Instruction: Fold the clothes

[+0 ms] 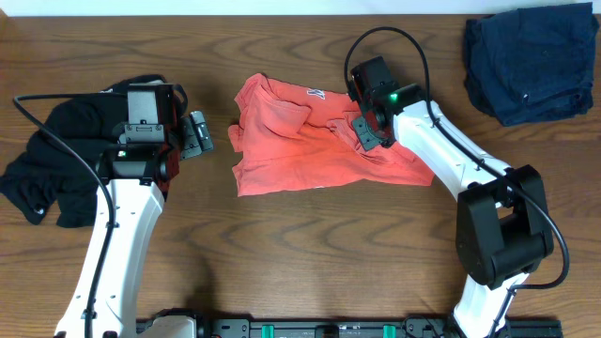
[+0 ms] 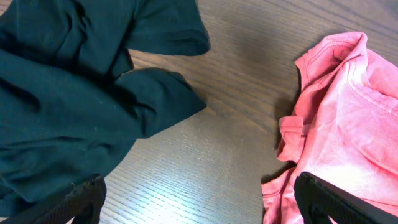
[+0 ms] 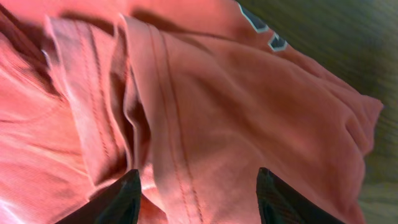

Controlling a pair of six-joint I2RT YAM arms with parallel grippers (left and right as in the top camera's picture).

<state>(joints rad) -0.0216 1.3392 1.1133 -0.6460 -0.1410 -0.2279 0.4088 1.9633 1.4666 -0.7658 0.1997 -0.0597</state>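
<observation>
Garment under handling: a coral-red shirt [image 1: 300, 141], crumpled at the table's centre, with its long axis running left to right in the overhead view. Its left edge is an uneven, notched border. Its right end narrows and passes under the right arm. White printed lettering [image 1: 313, 93] sits at the far edge (partly folded, unreadable). Which end is the neck cannot be settled.

Surface: dark wood-grain table [image 1: 310, 263]; nothing of the room beyond it is visible. At far left a black garment [image 1: 52, 174] lies bunched, partly under the left arm. The left gripper [image 1: 197, 134] hangs between that garment and the shirt, touching neither, its jaws spread wide with nothing between them. The right gripper [image 1: 368, 131] is over the shirt's upper right part, fingers apart, with cloth lying across the gap but not pinched. At the far right corner a navy garment [image 1: 531, 61] lies heaped, well apart from the shirt.

Views compared: the left wrist camera shows bare wood separating the black garment from the shirt's left edge, which the overhead view only suggests. The right wrist camera resolves a double-stitched seam [image 3: 168, 124] and deep folds that cannot be made out from overhead. Whether the right fingertips [image 3: 118, 199] press on the cloth cannot be told.
</observation>
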